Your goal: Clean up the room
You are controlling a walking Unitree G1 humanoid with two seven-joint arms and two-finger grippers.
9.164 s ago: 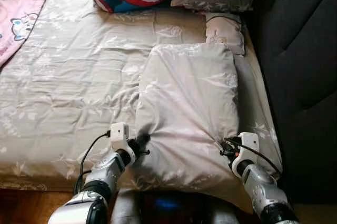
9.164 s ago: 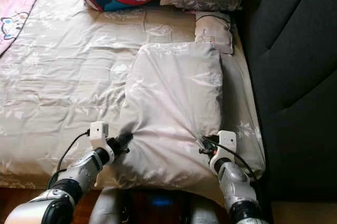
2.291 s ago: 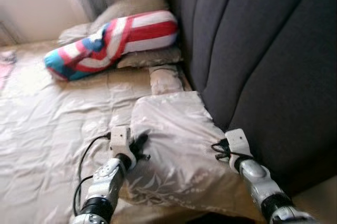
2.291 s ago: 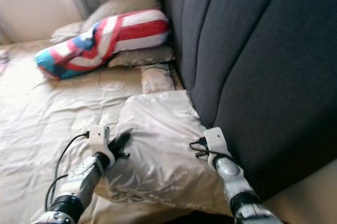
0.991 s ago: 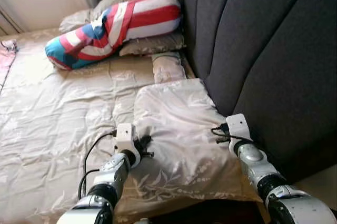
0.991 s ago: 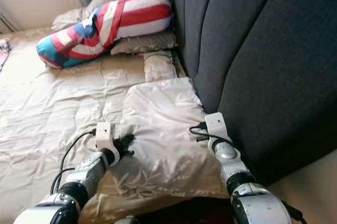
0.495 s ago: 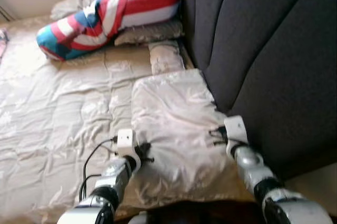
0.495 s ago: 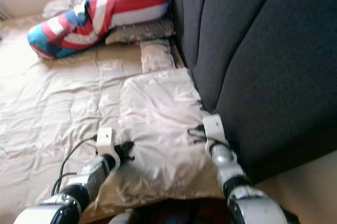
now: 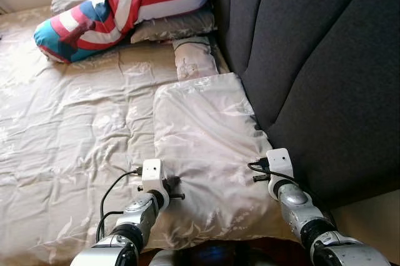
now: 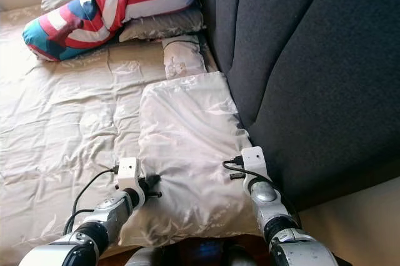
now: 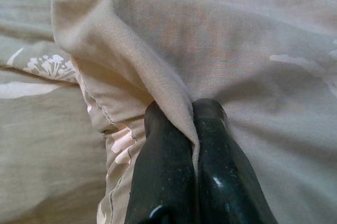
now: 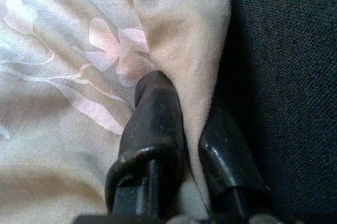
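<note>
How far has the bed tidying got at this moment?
Done: the beige pillow lies flat on the bed, its far corner against the dark headboard. In hand: the left hand and right hand each pinch a fold of its cover at the side edges. Left: letting go, and perhaps straightening the striped bolster and small cushion by the headboard.
</note>
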